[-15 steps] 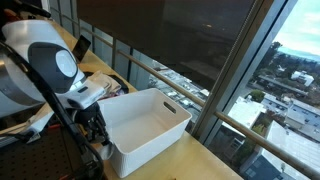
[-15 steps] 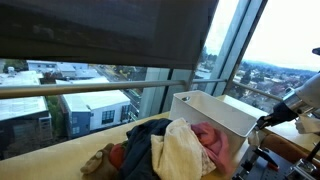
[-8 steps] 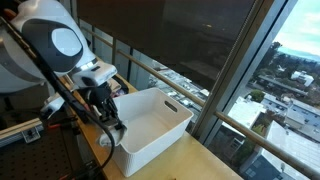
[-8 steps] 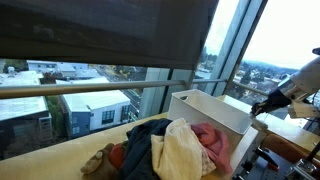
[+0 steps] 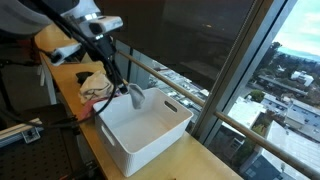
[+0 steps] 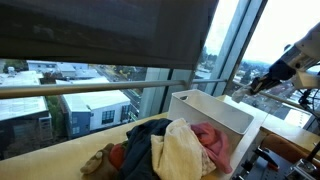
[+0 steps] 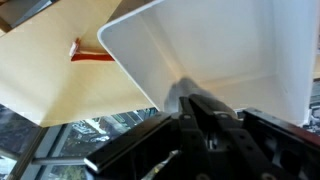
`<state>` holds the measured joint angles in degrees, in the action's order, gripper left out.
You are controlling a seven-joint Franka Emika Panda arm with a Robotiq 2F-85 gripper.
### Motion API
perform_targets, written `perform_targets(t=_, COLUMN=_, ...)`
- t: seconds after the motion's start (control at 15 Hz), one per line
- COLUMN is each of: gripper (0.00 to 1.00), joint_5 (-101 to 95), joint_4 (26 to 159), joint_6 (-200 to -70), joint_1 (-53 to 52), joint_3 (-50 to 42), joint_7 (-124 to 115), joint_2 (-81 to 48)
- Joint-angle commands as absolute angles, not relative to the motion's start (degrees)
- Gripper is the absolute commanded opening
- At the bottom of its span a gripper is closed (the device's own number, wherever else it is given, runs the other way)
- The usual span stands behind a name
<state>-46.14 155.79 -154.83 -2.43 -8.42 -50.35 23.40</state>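
One grey cloth (image 5: 136,96) is pinched in the tightly closed hand (image 5: 128,89) — held above the inside of the white bin (image 5: 150,146), seemingly to clear its rim; the clothes pile (image 5: 95,85) lies farther toward ten o'clock.

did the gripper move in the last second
Yes. In an exterior view the gripper has risen from beside the left corner of the white bin to over its inside, near the back rim.
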Motion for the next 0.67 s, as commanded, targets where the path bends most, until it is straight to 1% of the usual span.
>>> perform_targets(t=0.0, gripper=0.02, joint_5=-30.7, joint_4=151.0, joint_6=-143.5, joint_1=-3.5, joint_3=-1.7, joint_7=-37.8, joint_2=30.5)
perform_targets(t=0.13, gripper=0.02, joint_5=-22.6, joint_4=145.2, joint_6=-136.0, joint_1=-3.7, joint_3=2.7, joint_7=-32.3, joint_2=31.5)
perform_targets(t=0.33, gripper=0.02, joint_5=-16.8, joint_4=133.7, joint_6=-125.8, joint_1=-2.6, joint_3=7.8, joint_7=-27.6, joint_2=29.5)
perform_targets(t=0.6, gripper=0.02, joint_5=-16.2, joint_4=124.7, joint_6=-122.5, joint_1=-0.1, joint_3=7.5, joint_7=-23.1, joint_2=23.1)
